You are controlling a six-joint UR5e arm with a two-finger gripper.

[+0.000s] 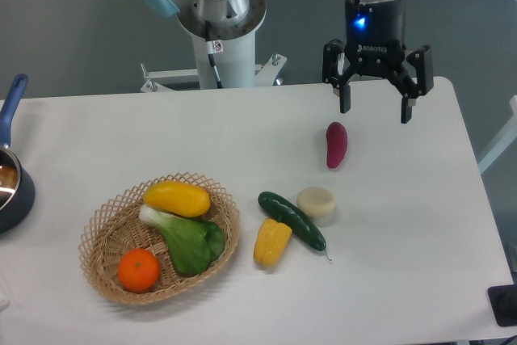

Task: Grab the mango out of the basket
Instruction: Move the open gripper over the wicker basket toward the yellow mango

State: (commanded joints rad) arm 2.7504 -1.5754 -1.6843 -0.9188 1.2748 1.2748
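From the fixed camera above the white table [404,224]: my black two-finger claw [377,109] hangs at the far right side of the tabletop, its fingers spread wide apart and gripping nothing, a blue light glowing on the wrist above it. The smooth, glossy yellow oval mango [177,198] lies at the far inner edge of the round, light tan open-weave wicker basket [101,236] at front left, well apart from my claw. Just in front of the mango, touching it, a green leafy vegetable with a white stalk [189,241] stretches across the basket's middle, and a round orange fruit [139,270] sits at the basket's near side, beside the leaves. Outside the basket to its right, a ribbed yellow-orange corn-like piece [272,241] rests against a dark green cucumber [292,220] lying on a slant, with a pale cream round disc [317,204] just beside the cucumber's far side. A small purple oblong vegetable [336,145] lies alone below my claw, near it but not touching. At the left edge, a dark blue pan with a blue handle [11,169] is partly cut off by the frame.
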